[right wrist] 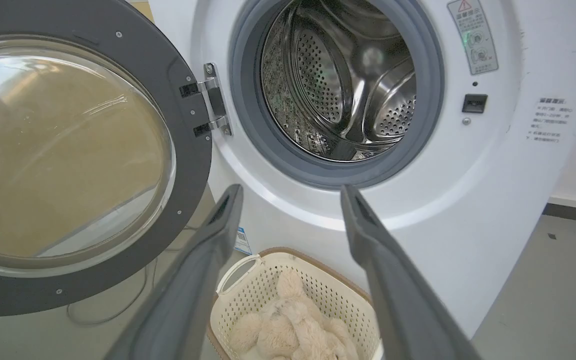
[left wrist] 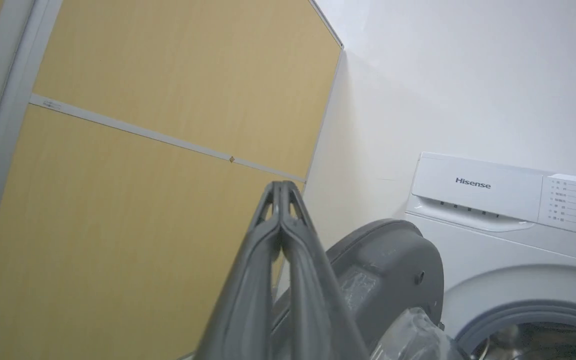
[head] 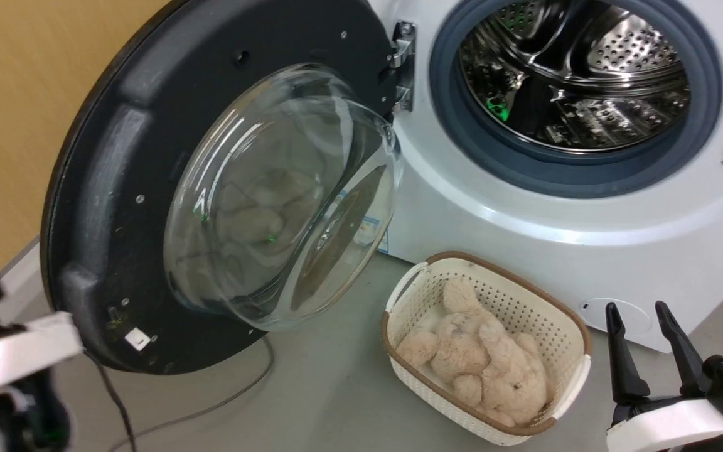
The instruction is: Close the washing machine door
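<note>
The washing machine door (head: 135,157) stands swung wide open to the left, a black disc with a bulging glass window (head: 286,201) and a metal hinge (head: 402,63). To its right the white washing machine (head: 524,220) shows its grey-blue gasket (head: 449,113) and steel drum (head: 575,69). My right gripper (head: 636,311) is open and holds nothing, low at the right, well short of the machine front (right wrist: 468,200). In the left wrist view my left gripper (left wrist: 280,186) is shut on nothing, raised to the left of the door's rim (left wrist: 393,260).
A cream basket (head: 543,301) holding a plush toy (head: 481,358) sits on the grey floor in front of the machine, below the opening. A dark cable (head: 236,389) trails on the floor under the door. A yellow wall panel (head: 10,94) stands behind the door.
</note>
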Controlling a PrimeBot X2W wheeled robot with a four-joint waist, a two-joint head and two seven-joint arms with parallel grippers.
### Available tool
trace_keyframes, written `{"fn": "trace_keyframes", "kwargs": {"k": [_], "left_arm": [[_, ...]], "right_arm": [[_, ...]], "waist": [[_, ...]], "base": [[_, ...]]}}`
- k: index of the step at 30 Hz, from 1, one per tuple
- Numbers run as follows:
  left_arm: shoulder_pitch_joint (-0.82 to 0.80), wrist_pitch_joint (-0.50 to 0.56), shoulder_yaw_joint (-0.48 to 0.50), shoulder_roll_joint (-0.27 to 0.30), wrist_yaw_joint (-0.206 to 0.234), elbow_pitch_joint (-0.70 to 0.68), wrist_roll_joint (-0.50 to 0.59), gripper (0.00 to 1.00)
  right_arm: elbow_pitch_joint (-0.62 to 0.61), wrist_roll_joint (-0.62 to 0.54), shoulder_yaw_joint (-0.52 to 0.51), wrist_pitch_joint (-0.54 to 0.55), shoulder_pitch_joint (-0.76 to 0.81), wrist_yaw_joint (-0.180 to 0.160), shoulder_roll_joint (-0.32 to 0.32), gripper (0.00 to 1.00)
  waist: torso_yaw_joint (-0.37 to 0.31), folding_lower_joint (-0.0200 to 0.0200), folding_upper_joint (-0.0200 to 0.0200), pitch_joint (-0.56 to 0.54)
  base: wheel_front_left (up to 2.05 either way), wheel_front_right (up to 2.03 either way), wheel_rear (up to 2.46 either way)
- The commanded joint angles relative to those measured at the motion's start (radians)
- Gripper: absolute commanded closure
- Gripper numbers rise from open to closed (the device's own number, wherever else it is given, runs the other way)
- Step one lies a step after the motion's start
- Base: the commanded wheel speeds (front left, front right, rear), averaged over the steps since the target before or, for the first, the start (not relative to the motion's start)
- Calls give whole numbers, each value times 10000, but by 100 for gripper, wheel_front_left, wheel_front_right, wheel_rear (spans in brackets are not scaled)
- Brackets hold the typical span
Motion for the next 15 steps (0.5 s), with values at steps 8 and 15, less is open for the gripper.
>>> {"fn": "trace_keyframes", "kwargs": {"k": [8, 15], "left_arm": [[-984, -222, 1562, 53, -618, 627, -1956, 100], [-1692, 457, 2333, 732, -793, 2328, -4262, 100]], "right_arm": [[27, 200, -141, -224, -237, -5, 23, 0], [-12, 103, -219, -370, -402, -5, 25, 0]], "waist": [[421, 0, 0, 271], [777, 0, 0, 642]], "base": [[0, 0, 0], [0, 0, 0]]}}
